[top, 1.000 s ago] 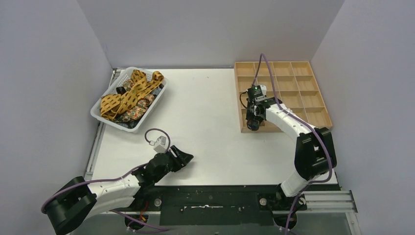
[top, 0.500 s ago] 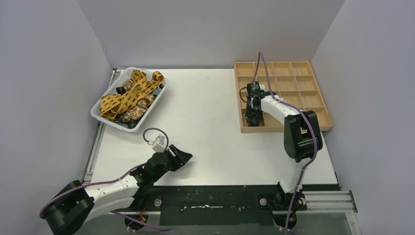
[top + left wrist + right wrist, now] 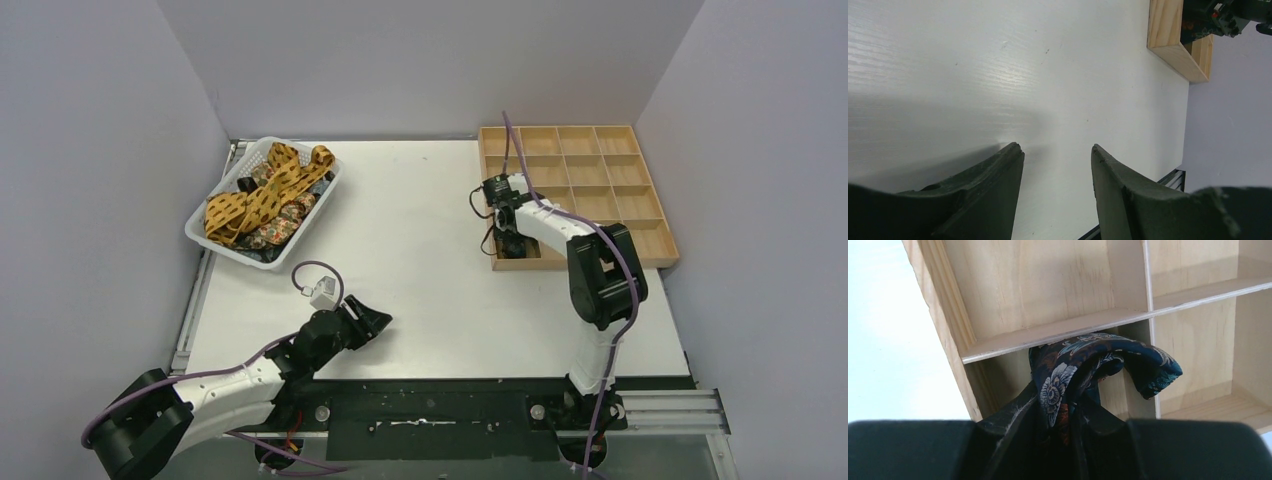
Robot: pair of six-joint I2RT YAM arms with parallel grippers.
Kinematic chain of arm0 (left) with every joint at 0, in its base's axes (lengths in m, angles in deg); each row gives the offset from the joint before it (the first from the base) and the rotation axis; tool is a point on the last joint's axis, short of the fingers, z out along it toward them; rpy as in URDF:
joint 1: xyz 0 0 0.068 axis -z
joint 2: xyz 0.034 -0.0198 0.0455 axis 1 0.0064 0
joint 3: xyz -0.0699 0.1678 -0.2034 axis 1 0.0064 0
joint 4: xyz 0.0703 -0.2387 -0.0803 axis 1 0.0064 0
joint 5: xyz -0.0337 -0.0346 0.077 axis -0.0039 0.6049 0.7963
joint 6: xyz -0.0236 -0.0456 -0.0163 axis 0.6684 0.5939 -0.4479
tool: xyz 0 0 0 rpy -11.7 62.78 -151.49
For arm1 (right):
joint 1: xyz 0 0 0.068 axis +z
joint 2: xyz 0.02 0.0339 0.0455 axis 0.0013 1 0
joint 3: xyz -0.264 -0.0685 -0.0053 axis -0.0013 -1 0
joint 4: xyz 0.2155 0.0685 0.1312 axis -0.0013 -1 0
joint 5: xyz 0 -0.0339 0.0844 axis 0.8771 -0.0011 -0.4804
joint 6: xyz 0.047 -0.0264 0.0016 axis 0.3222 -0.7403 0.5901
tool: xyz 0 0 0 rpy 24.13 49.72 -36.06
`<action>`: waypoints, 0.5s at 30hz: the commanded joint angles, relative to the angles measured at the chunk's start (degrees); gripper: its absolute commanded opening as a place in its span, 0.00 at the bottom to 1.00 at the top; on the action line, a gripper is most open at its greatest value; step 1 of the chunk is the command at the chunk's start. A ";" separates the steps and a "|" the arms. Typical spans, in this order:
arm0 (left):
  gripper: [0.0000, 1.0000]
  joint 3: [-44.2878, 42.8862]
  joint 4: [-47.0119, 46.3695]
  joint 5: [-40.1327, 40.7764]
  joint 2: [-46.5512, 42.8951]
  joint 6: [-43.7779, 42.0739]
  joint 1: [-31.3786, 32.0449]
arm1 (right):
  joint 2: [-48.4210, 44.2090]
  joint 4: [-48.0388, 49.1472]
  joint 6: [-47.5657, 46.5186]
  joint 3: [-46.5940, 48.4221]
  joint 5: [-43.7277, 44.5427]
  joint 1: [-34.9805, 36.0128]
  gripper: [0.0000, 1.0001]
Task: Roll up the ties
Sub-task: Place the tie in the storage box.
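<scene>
Starting at the bottom of the overhead frame: the left fingers (image 3: pixel 998 185) are spread apart with nothing between them, parked low over bare counter (image 3: pixel 430 260) at lower left. My guess is that arm is just waiting out of the way, since nothing within its reach needs handling.

Further up, right of centre, the right fingers (image 3: pixel 1010 420) are pinching a dark floral tie (image 3: pixel 1108 357) bunched into a loose roll. They hold it at the lower-left corner of the wooden divided tray (image 3: pixel 1058 332), which makes sense if each rolled tie gets its own cell. In the wrist view the bundle hangs right by a divider, with a loop poking out toward the right of the frame, so it looks like it could spring open on release. Can't tell whether it's touching the cell floor.

Farthest back, upper left of the overhead frame, the white basket (image 3: pixel 228 252) has the rest of the ties (image 3: pixel 262 192) heaped in it, mustard spotted ones on top, darker patterned ones underneath. The other tray cells look bare, so I'd say the job's barely begun.
</scene>
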 commanded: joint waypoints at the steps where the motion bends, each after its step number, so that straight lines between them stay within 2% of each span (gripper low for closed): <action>1: 0.50 -1.10 -0.86 -0.72 0.08 -1.21 -0.28 | 2.33 4.65 2.39 -1.78 4.94 0.72 0.09; 3: 0.50 -0.78 -0.75 -0.64 -0.32 -1.06 -0.23 | 1.39 7.03 2.79 -3.79 3.67 -0.12 0.10; 8: 0.50 -0.17 -0.06 -0.47 -1.77 -0.86 -0.45 | -1.67 9.92 3.27 -7.57 -0.31 -1.76 0.38; 11: 0.50 -0.17 0.38 -0.45 -2.18 -0.86 -0.59 | -4.16 10.59 3.26 -8.23 -2.75 -1.92 0.46; 13: 0.50 -0.21 0.56 -0.62 -2.33 -0.95 -0.61 | -6.01 9.96 3.23 -8.04 -3.79 -1.88 0.58; 15: 0.50 -0.34 0.47 -0.63 -2.26 -0.99 -0.75 | -7.02 8.50 3.12 -7.04 -3.80 -1.89 0.60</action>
